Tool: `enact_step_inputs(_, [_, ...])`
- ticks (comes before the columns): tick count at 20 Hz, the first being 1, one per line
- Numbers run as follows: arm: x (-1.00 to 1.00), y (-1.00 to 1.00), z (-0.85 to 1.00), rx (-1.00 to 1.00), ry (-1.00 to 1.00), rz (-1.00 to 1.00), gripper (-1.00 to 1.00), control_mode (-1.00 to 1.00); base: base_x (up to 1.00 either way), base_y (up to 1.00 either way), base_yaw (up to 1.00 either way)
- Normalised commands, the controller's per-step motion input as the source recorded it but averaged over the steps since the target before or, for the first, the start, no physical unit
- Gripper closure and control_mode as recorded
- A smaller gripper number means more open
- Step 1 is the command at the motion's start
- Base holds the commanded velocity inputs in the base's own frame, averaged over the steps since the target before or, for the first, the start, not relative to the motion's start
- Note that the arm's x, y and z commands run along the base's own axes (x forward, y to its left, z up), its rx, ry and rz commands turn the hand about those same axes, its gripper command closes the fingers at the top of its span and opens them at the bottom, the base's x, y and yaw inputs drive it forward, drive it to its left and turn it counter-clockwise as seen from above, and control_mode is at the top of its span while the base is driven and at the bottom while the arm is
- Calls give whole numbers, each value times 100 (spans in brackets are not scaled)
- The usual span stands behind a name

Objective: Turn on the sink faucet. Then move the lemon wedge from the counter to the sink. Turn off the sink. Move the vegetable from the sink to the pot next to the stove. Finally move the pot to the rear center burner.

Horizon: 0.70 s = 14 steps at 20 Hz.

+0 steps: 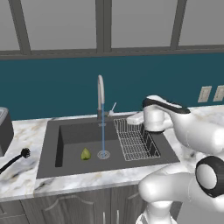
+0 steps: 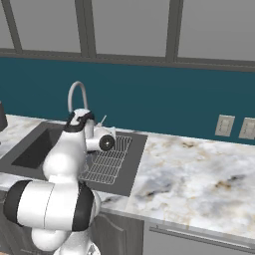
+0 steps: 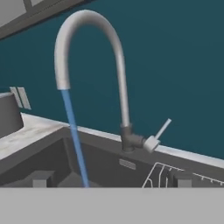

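The sink faucet, a slim grey gooseneck with a small lever angled up at its base, stands at the back rim of the dark sink and pours a thin blue stream onto the round drain. The lemon wedge, a tiny yellow-green teardrop, lies on the basin floor just beside the drain. A wire rack fills the basin's right side. The arm reaches over that rack, its gripper level and facing the faucet, fingers spread wide and holding nothing.
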Motion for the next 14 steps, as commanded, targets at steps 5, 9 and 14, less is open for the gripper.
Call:
enact_step_inputs(5, [52,-11,1,0,-4,3,-100,-100,0,0,0])
enact_step_inputs(9, [46,-3,0,0,-4,9,-100,-100,0,0,0])
enact_step_inputs(14, [43,0,0,0,-8,17,-100,-100,0,0,0])
